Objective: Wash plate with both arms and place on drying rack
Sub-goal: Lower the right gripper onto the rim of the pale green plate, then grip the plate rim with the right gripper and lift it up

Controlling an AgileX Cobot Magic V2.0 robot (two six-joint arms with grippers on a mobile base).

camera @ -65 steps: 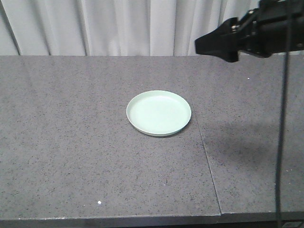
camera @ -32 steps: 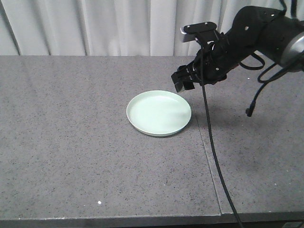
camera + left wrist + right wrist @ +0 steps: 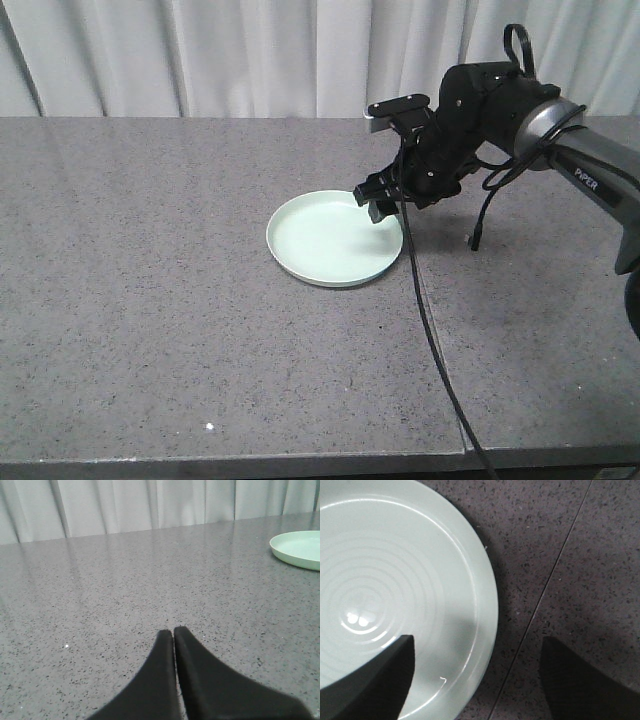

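So, the step in hand looks like the first pickup. The plate (image 3: 334,238) sits flat on the counter (image 3: 150,300), about mid-table and just left of the seam (image 3: 440,350), and the right gripper (image 3: 378,200) is over its far right edge.

For a flat plate with a low rim, I'd say the grab has to be a rim pinch. One finger goes inside the rim, one outside, then come down until the outer tip is nearly on the stone and close gently. The surface is glossy, so a shallow bite could slip when it lifts. I'd get the rim deep between the pads and tilt the plate up off the counter rather than pull it straight up. I'd also watch the cable (image 3: 425,320) trailing down past the plate's right side.

The right gripper is spread wide and has nothing in it. In the wrist view one finger hangs over the plate's inner face and the other over bare counter, with the rim between them, so the line-up is already decent. I can't tell whether either tip is touching yet. It looks like it hovers just above.

The left gripper (image 3: 173,632) has its fingers pressed together and is empty. It's low over the counter and well apart from the plate, which only shows at the far right of its view. No rack shows in any view.
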